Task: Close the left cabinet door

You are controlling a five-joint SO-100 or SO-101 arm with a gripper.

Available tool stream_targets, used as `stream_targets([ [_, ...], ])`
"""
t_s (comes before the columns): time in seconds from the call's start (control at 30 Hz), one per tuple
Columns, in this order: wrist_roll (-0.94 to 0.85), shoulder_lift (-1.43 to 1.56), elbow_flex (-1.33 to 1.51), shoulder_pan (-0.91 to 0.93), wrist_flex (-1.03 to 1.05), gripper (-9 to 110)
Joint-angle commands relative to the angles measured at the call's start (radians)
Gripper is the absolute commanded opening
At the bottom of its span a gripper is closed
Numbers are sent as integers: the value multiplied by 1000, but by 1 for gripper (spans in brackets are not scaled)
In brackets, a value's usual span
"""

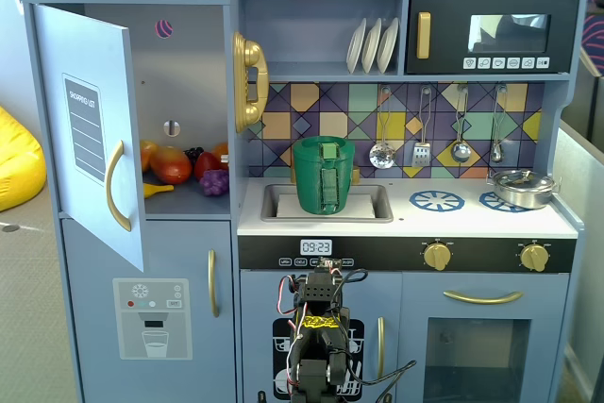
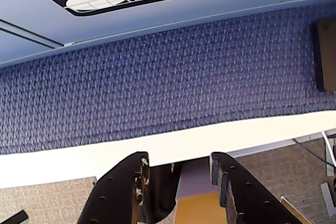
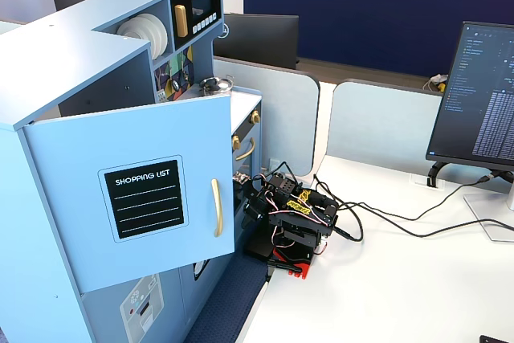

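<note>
Front fixed view, door: the left cabinet door (image 1: 90, 129) hangs wide open at the toy kitchen's upper left, hinged along its left edge, free edge swung out toward the camera.
Front fixed view, direction: I'm folded low at bottom centre, so the door sits up and to the left of my arm (image 1: 319, 337). My gripper can't be made out from here.
Front fixed view, look: light blue, tall rectangle, long axis vertical, curved gold handle (image 1: 115, 186) near the free edge; toy fruit (image 1: 184, 167) shows on the shelf behind it.
Wrist view, tool: my gripper (image 2: 178, 174) is spread, dark fingers apart, nothing between them.
Wrist view, surroundings: I'm looking at blue carpet (image 2: 157, 82) and a lower kitchen panel; the door isn't in this picture at all.
Side fixed view, door: here it faces the camera, black SHOPPING LIST panel (image 3: 145, 198) in the middle, gold handle at its right edge.
Side fixed view, relation: my arm sits curled on the white desk (image 3: 418, 279), lower and right of the door's free edge, well apart, no contact.
Judgement: I'd need to rise, reach the outer face near the handle, and push it toward the cabinet.
</note>
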Motion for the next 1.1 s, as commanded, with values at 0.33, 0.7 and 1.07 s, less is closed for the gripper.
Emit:
stream_targets([
  [0.33,-21,-5,12,6,176,0],
  [0.7,60,-74,-216,-902,-207,0],
  [1.07,-334,-474,-466,-1770,-1108,0],
])
